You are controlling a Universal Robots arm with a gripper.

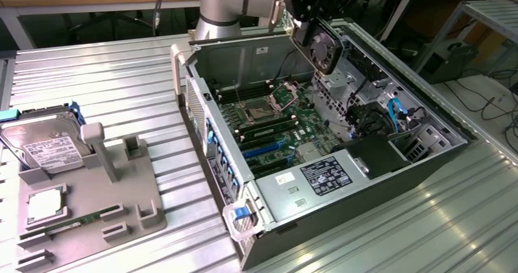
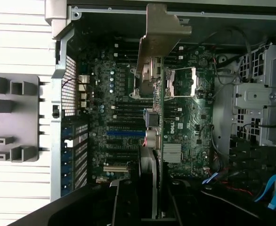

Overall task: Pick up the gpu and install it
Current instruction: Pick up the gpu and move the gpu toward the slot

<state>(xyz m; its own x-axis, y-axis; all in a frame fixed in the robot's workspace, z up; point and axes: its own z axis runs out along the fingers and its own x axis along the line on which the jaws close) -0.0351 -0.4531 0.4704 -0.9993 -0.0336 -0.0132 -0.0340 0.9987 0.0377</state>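
See the claw at top centre of the exterior view: it clamps the gpu, hanging directly beneath it, over the open computer case on the ribbed metal table.

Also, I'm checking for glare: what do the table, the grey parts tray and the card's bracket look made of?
Table: ribbed bare metal, probably aluminium, streaky sheen. Parts tray: matte grey, likely plastic, no reflections. Bracket on the graphics card: thin bent sheet metal, dull silver-beige.
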